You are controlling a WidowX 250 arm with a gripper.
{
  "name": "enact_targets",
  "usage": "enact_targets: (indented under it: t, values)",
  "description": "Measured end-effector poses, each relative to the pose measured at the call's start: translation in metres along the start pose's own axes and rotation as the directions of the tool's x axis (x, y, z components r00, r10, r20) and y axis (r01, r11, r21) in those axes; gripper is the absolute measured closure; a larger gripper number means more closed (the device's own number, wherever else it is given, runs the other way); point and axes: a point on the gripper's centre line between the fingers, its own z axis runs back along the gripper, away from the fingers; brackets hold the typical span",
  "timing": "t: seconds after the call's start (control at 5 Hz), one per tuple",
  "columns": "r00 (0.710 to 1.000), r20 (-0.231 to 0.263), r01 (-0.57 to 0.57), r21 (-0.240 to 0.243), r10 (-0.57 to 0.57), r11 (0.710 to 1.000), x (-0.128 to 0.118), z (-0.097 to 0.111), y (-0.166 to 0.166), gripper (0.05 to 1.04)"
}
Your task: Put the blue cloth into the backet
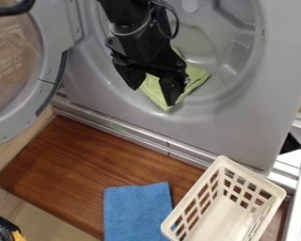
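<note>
The black gripper (154,96) hangs at the upper middle of the view, over the machine's round opening, its two fingers spread apart with nothing visible between them. A blue cloth (137,212) lies flat on the brown wooden board at the bottom centre, well below the gripper. Just right of the cloth stands a cream plastic basket (197,193) with slotted walls; its visible inside holds nothing, and its left side stands against or over the cloth's right edge.
Behind the gripper, a green cloth (195,77) lies in the opening of the grey machine (241,122). Its round door (49,70) stands open at left. A metal rail (134,134) runs between machine and wooden board (71,164). A black and yellow object (16,235) is at the lower left corner.
</note>
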Motion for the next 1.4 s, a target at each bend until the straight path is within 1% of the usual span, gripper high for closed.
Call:
enact_targets:
  t: [0.2,0.4,0.6,0.8,1.0,1.2,1.4]
  values:
    - [1.0,-0.027,-0.011,-0.003,0.011,1.0,-0.006,-0.007,0.0,0.083]
    - [0.998,-0.066,-0.005,-0.026,0.003,1.0,-0.021,-0.031,-0.015,0.083]
    - [0.997,-0.072,-0.025,-0.022,0.024,0.999,-0.04,-0.05,-0.018,0.083]
    - [0.993,-0.116,-0.037,-0.013,0.035,0.999,-0.071,-0.078,-0.019,0.083]
    - [0.991,-0.124,-0.054,0.01,0.055,0.998,-0.089,-0.096,-0.014,0.083]
    - [0.983,-0.146,-0.106,0.042,0.111,0.993,-0.103,-0.114,-0.007,0.083]
    - [0.978,-0.169,-0.12,0.033,0.124,0.992,-0.109,-0.132,-0.008,0.083]
